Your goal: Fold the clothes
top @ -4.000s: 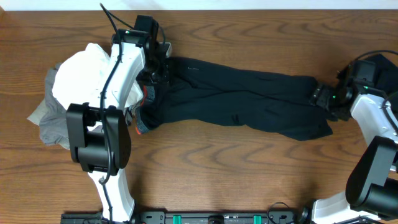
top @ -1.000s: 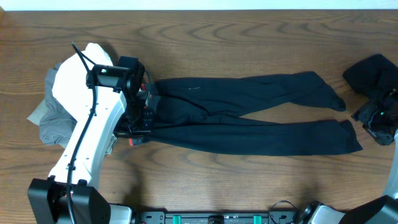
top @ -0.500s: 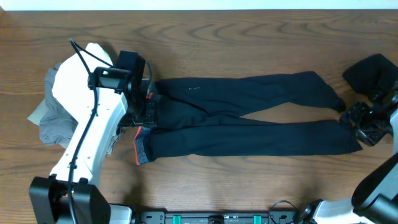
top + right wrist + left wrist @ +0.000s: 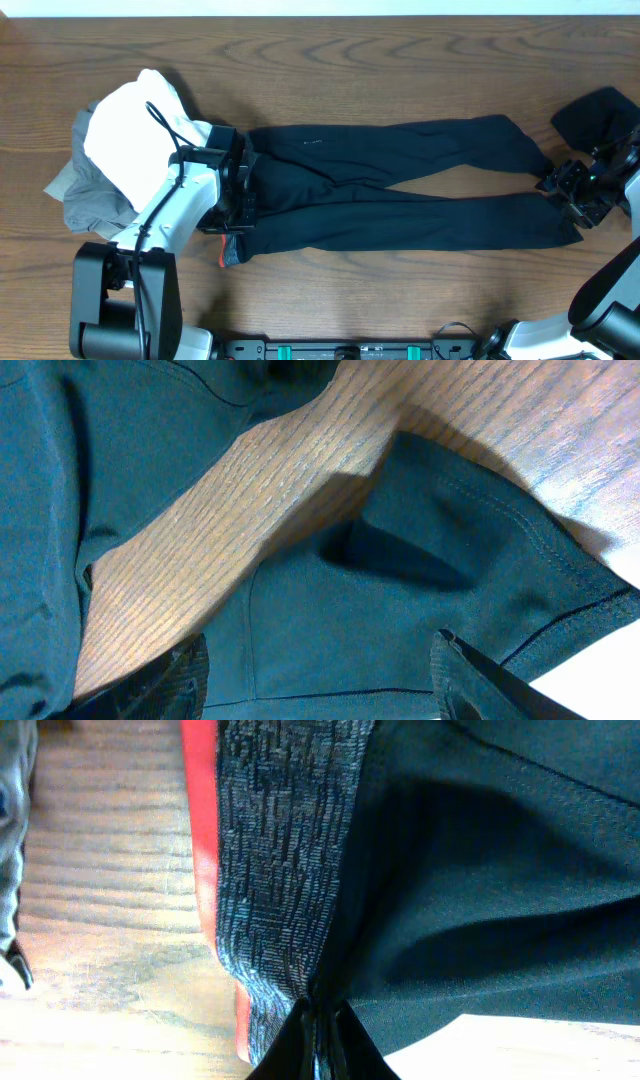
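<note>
- Black trousers (image 4: 400, 225) lie flat across mid-frame on the wood table (image 4: 400, 60), grey waistband (image 4: 280, 870) at left, legs running right.
- Left gripper (image 4: 240, 205) is at the waistband, fingers (image 4: 300, 1055) pressed together, pinching its edge; red lining shows beside it.
- Right gripper (image 4: 560, 185) is over the lower leg's hem at right, fingers (image 4: 470, 680) spread, holding nothing.
- White-and-grey pile (image 4: 120, 140) sits at left, dark garment (image 4: 598, 112) at upper right.

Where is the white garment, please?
In the overhead view, the white garment lies at the table's left end, atop a grey garment, left of the black trousers.
</note>
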You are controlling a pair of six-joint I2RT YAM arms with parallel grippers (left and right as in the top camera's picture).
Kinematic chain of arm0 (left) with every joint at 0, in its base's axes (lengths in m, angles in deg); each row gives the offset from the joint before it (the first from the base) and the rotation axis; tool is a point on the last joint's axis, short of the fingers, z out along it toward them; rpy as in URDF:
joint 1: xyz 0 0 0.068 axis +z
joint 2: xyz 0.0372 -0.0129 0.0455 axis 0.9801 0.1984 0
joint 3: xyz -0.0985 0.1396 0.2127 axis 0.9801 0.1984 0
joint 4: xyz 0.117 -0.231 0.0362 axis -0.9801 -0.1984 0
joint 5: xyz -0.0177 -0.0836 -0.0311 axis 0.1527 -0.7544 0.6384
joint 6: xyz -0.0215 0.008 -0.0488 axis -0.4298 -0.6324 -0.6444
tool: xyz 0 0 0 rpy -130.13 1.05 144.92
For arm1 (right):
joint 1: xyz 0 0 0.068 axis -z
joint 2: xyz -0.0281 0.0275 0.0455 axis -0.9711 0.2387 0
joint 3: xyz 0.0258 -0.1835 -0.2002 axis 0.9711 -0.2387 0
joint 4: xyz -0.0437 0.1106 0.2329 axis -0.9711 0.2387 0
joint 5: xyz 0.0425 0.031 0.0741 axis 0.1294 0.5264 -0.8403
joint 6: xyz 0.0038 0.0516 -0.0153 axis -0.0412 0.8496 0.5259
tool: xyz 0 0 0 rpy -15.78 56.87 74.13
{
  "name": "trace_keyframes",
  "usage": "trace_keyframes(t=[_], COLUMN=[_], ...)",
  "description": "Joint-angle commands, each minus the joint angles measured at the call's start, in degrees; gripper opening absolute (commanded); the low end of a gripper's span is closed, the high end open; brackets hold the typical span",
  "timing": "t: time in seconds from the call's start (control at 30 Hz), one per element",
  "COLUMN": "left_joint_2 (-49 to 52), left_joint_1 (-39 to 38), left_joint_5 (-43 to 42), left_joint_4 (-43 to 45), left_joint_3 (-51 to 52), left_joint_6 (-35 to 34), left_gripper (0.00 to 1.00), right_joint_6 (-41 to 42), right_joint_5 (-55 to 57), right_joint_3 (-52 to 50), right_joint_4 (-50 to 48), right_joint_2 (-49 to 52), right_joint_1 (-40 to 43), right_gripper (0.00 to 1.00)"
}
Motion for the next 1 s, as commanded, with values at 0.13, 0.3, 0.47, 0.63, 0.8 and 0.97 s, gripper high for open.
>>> trace_keyframes(t=[0.13, 0.3, 0.47, 0.63, 0.8, 0.97], left_joint_2=[-7.87, -11.98, -12.11, -12.09, -12.09, -12.09], left_joint_1=[0.07, -2.12, -7.45, -14.69, -19.96, -22.84], left_joint_5=[-7.02, -12.02, -12.46, -12.83, -12.83, -12.70], left_joint_4=[-8.15, -13.31, -14.53, -13.38, -8.31, -3.45], left_joint_3=[-3.56, -3.54, -2.14, 0.87, 1.09, 1.09], left_joint_6=[-4.39, -7.02, -10.67, -14.86, -17.68, -17.97], left_gripper=[0.06, 0.06, 0.06, 0.06, 0.06, 0.12], right_joint_6=[-0.96, -0.96, -0.96, -0.94, -0.94, -0.94], right_joint_5=[-0.83, -0.81, -0.81, -0.81, -0.81, -0.79], right_joint_3=[-0.02, -0.02, -0.02, -0.02, -0.02, -0.02], right_joint_4=[0.07, 0.04, 0.04, 0.09, -0.61, -0.72], right_joint_2=[-0.15, -0.15, -0.15, -0.15, -0.15, -0.15], right_joint_1=[-0.50, -0.52, -0.52, -0.52, -0.52, -0.50], right_gripper=[0.67, 0.66, 0.66, 0.65, 0.65, 0.66])
